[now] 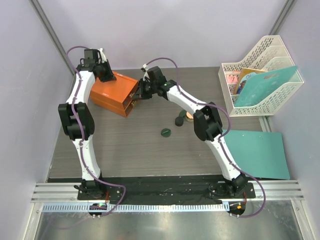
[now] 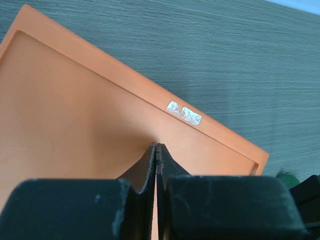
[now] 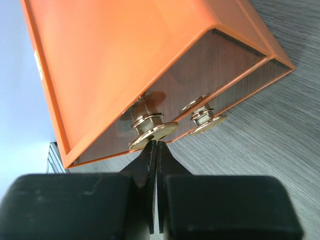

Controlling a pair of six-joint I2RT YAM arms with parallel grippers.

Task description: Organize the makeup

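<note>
The orange drawer box [image 1: 111,93] stands at the back left. Three pieces of makeup lie on the table to its right: a dark green disc [image 1: 166,132], a dark green jar [image 1: 179,120] and a tan-lidded jar [image 1: 189,116]. The tube and cylinders are out of view. My left gripper [image 1: 108,75] is shut, its tips [image 2: 156,146] resting on the box's top [image 2: 75,115]. My right gripper [image 1: 142,93] is shut, its tips [image 3: 154,143] touching the rim of one gold drawer knob [image 3: 152,131]; a second knob [image 3: 206,121] is beside it.
A white file rack [image 1: 287,90] with a teal folder [image 1: 262,86] stands at the back right. A teal mat [image 1: 255,152] lies on the right of the table. A metal rail [image 1: 165,192] runs along the near edge.
</note>
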